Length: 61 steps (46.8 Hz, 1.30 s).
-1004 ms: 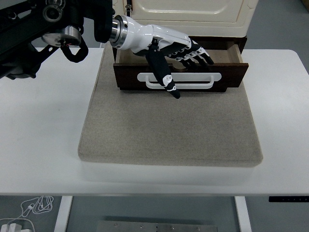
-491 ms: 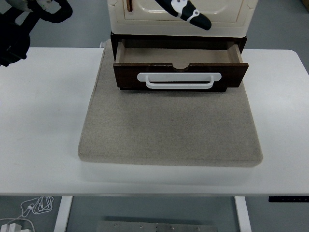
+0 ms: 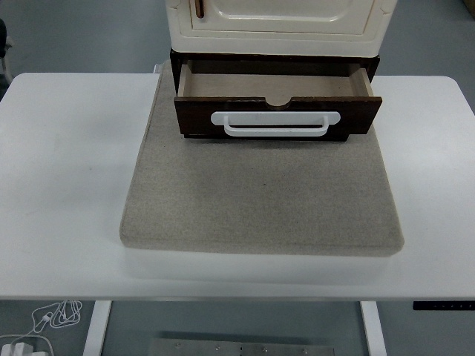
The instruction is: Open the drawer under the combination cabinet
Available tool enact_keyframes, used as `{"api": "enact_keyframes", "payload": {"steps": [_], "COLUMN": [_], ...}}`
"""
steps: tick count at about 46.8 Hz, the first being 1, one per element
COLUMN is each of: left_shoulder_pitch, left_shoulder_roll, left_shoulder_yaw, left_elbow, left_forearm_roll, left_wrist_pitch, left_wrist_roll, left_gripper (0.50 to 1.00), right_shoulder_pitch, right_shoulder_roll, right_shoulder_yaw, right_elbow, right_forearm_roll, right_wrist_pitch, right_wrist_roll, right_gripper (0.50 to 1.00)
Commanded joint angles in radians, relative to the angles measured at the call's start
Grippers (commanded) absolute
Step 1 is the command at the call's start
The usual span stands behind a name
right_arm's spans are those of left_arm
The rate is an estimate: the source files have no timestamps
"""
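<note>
A cream cabinet point(image 3: 278, 16) stands at the back of the table, on a dark brown base. Its drawer point(image 3: 277, 113) is pulled out toward me, and the pale inside point(image 3: 274, 83) holds nothing that I can see. A white bar handle point(image 3: 275, 123) runs across the dark drawer front. Neither of my hands shows in the head view; only a dark sliver of the left arm point(image 3: 3, 44) remains at the upper left edge.
The cabinet sits on a grey-beige felt mat point(image 3: 260, 200) that covers the middle of the white table point(image 3: 67, 185). White cables point(image 3: 44, 319) lie on the floor below the near left edge.
My left hand, which lay in and over the open drawer, lifted up and back to the left and has left the view. The drawer has stayed pulled out.
</note>
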Motion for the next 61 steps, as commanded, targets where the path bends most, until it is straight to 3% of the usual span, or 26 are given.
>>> {"api": "enact_keyframes", "payload": {"steps": [1,11,28,37,53,56,61], "left_shoulder_pitch": [0.0,-0.011,-0.037,-0.042,-0.032,-0.031,-0.022], "left_shoulder_roll": [0.004,0.006,0.004,0.006,0.026,0.019,0.009], "left_shoulder_yaw": [-0.028,-0.105,-0.129,-0.126,-0.102,-0.079,-0.024], "left_elbow": [0.045,0.117,0.237,0.317,0.525,0.564,0.604], "left_forearm_roll": [-0.001,0.0,-0.004,-0.101,-0.128,-0.131,-0.136], "left_wrist_pitch": [0.0,0.0,0.332,0.456,0.579,0.626,0.64], "left_wrist_roll": [-0.028,-0.049,-0.08,-0.083,-0.059,-0.037,-0.002], "left_gripper": [1.0,1.0,1.0,1.0,1.0,1.0,1.0], "right_shoulder_pitch": [0.0,0.0,0.0,0.0,0.0,-0.002,-0.003], "right_shoulder_roll": [0.0,0.0,0.0,0.0,0.0,0.0,0.0], "right_shoulder_yaw": [0.0,0.0,0.0,0.0,0.002,-0.002,-0.002], "right_elbow": [0.0,0.0,0.0,0.0,0.0,0.0,0.0], "right_forearm_roll": [0.0,0.0,0.0,0.0,0.0,0.002,0.002], "right_wrist_pitch": [0.0,0.0,0.0,0.0,0.0,0.0,0.0], "right_wrist_roll": [0.0,0.0,0.0,0.0,0.002,0.002,0.002], "right_gripper": [0.928,0.928,0.928,0.928,0.928,0.928,0.928]}}
